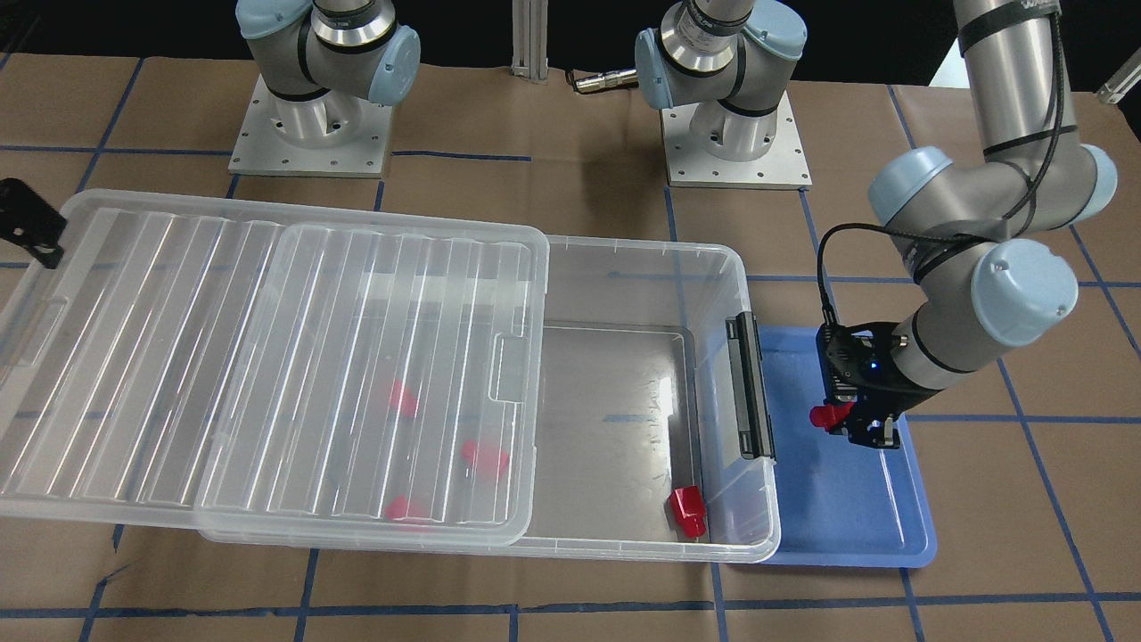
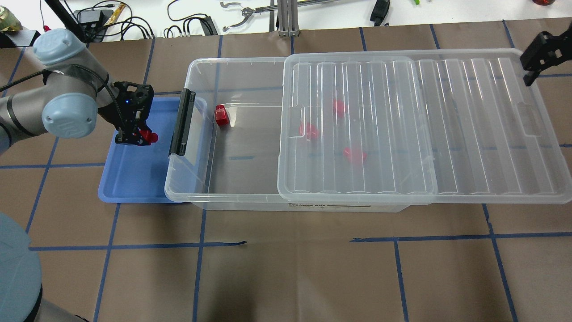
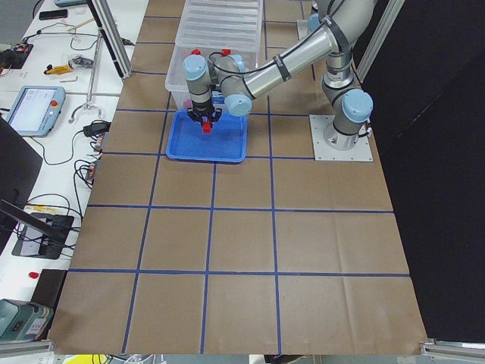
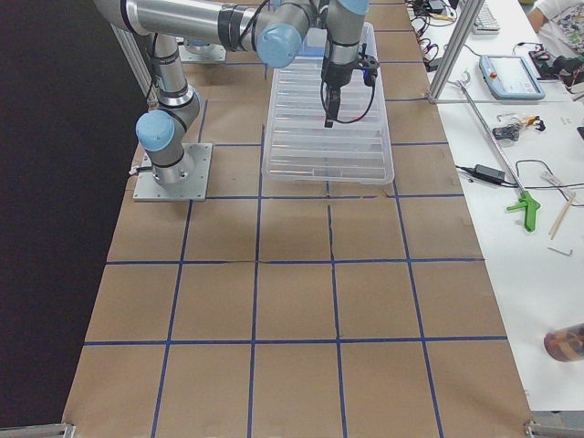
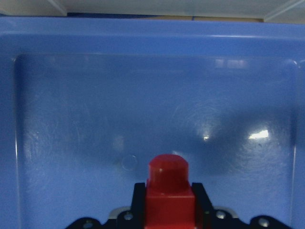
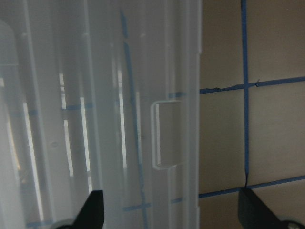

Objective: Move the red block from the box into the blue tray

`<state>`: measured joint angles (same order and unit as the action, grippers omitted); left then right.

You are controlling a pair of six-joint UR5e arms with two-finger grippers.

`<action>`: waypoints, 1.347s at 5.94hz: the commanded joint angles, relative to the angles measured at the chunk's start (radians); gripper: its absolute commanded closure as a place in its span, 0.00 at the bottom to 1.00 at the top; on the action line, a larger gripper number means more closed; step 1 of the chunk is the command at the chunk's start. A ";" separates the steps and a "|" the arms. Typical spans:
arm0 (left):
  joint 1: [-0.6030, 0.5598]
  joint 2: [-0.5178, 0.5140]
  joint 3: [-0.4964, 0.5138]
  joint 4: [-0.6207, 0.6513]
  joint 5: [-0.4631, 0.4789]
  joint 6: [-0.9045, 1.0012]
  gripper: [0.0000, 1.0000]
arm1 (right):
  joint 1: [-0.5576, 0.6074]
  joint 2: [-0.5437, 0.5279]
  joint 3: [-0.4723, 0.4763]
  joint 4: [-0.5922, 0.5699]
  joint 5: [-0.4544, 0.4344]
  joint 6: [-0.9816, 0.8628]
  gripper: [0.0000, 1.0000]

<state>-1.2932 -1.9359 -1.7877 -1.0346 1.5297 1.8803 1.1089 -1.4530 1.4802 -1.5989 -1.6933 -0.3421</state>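
Note:
My left gripper (image 1: 845, 424) is shut on a red block (image 1: 824, 415) and holds it just above the blue tray (image 1: 847, 517). In the left wrist view the block (image 5: 167, 188) points stub-first toward the clear box. The clear box (image 2: 201, 188) lies beside the tray, its ribbed lid (image 2: 402, 129) slid partly off. One loose red block (image 2: 221, 115) lies in the uncovered end, and three more (image 2: 308, 130) show through the lid. My right gripper (image 2: 538, 56) is open and empty at the lid's far end, with its fingertips (image 6: 93, 210) wide apart.
The box's black latch bar (image 2: 181, 121) stands on the short wall between the tray and the box interior. Brown paper with blue tape lines (image 2: 286, 268) covers the table. Cables and tools (image 2: 187, 18) lie beyond the far edge.

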 commanded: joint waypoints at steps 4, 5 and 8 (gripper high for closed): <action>-0.015 0.067 0.049 -0.106 0.001 -0.035 0.03 | -0.207 0.115 0.101 -0.249 -0.003 -0.149 0.00; -0.018 0.110 0.141 -0.275 -0.002 -0.079 0.03 | -0.207 0.115 0.136 -0.274 -0.002 -0.149 0.00; -0.067 0.173 0.423 -0.675 -0.025 -0.438 0.03 | -0.198 0.094 0.190 -0.266 0.007 -0.146 0.00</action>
<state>-1.3363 -1.7752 -1.4398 -1.6170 1.5189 1.6177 0.9059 -1.3533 1.6628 -1.8668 -1.6891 -0.4839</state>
